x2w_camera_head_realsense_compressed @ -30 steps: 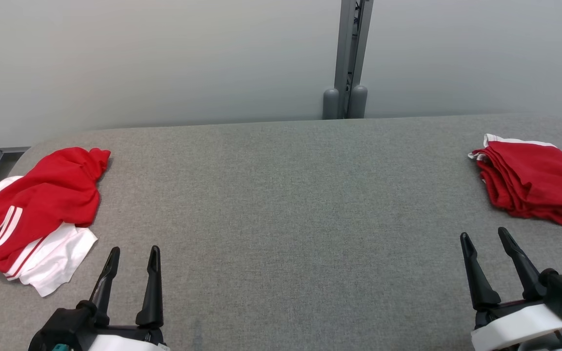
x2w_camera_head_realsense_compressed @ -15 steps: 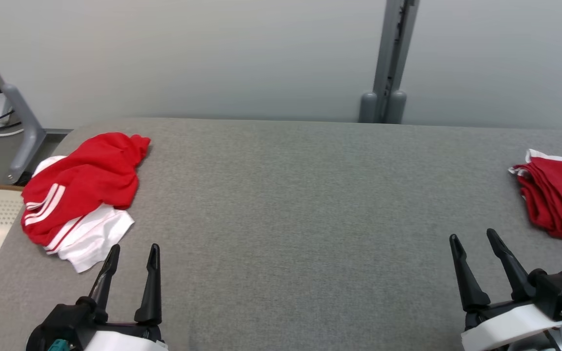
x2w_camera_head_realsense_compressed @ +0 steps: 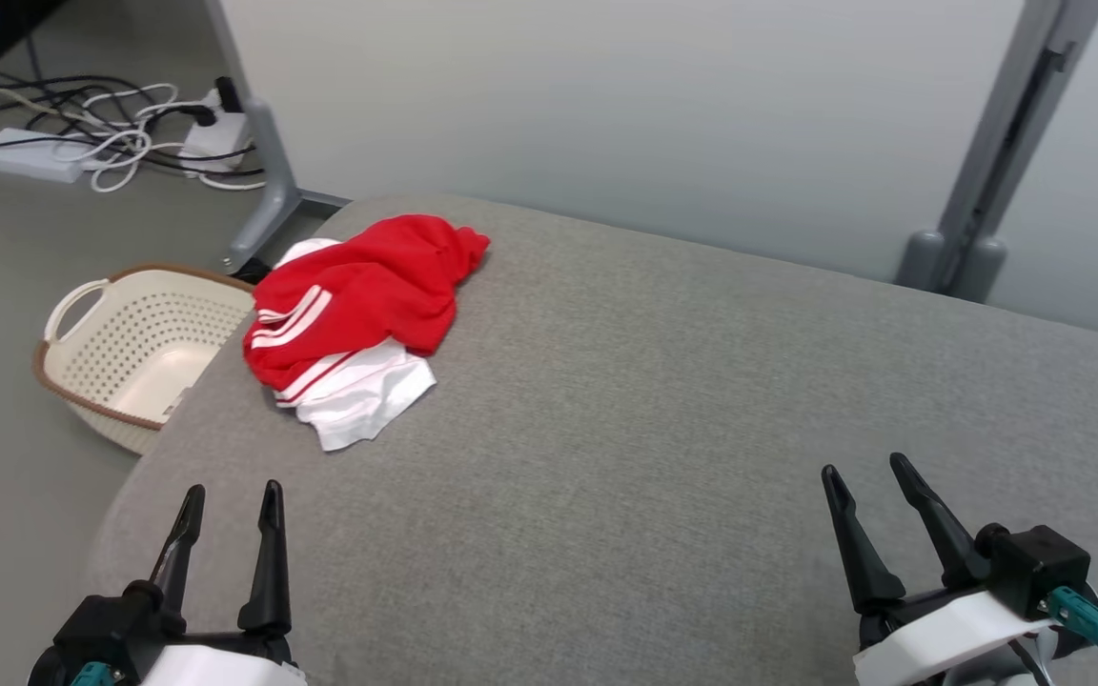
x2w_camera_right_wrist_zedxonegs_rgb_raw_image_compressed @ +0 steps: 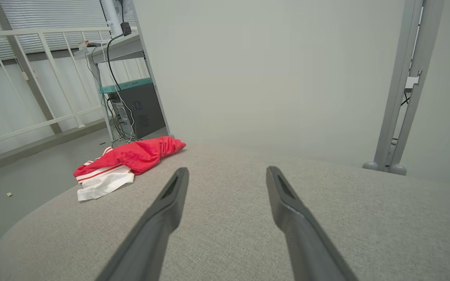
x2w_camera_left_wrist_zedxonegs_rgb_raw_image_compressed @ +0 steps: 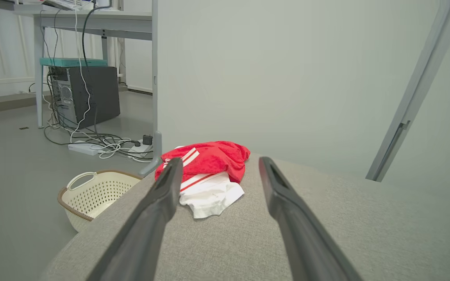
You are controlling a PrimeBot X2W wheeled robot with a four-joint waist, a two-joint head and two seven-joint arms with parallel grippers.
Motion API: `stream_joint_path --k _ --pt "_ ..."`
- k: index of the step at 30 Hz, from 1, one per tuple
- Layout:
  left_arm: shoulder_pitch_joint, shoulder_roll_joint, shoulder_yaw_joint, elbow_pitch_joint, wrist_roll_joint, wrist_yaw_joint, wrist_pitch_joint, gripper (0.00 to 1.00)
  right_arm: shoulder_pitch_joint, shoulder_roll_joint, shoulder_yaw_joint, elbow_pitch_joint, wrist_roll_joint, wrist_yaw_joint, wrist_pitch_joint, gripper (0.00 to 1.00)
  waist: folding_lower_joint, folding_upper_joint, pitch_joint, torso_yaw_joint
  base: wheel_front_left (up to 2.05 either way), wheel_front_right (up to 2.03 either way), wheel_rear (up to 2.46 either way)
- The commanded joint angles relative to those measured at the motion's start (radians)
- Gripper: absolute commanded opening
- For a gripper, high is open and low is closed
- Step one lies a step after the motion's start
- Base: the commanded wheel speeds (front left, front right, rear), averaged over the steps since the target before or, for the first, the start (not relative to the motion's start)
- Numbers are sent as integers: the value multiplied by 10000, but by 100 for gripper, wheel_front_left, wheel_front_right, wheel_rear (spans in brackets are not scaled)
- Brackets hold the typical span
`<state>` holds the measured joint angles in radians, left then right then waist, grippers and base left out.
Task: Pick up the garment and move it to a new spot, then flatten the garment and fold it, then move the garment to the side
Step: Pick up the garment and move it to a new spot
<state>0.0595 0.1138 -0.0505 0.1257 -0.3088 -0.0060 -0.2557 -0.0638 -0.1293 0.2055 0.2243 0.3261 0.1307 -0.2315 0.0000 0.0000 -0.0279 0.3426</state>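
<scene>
- Left gripper (x2w_camera_head_realsense_compressed: pixel 233 489): fingers spread apart, empty, above the near-left edge of the grey table (x2w_camera_head_realsense_compressed: pixel 663 410).
- Right gripper (x2w_camera_head_realsense_compressed: pixel 863 464): fingers likewise apart, empty, over the table's near-right area.
- Garment (x2w_camera_head_realsense_compressed: pixel 358 295): crumpled red-and-white heap at the table's far-left corner, well apart from both grippers.
- Basket (x2w_camera_head_realsense_compressed: pixel 101 414): pale, perforated, on the floor just beside that corner.

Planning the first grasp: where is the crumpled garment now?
In the head view the garment lies at the far left corner of the table, near the basket on the floor.
</scene>
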Motion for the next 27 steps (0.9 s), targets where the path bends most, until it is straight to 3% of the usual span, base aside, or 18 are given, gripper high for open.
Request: stream_joint_path --k 1,9,19,27 --pt "18 69 37 16 -27 60 43 100 -115 -10 23 61 54 2 -76 100 0 0 -43 586 0 0 0" --pt "43 150 -22 -56 -135 42 133 100 -221 25 212 272 121 2 -180 100 0 0 -73 1201 0 0 0" --pt "-47 317 5 -245 -191 114 308 100 -382 -43 484 344 218 2 -216 100 0 0 -22 993 0 0 0" --pt "-1426 1147 -2 -360 -385 -198 2129 100 -722 -218 619 190 176 2 -182 100 0 0 476 440 0 0 0"
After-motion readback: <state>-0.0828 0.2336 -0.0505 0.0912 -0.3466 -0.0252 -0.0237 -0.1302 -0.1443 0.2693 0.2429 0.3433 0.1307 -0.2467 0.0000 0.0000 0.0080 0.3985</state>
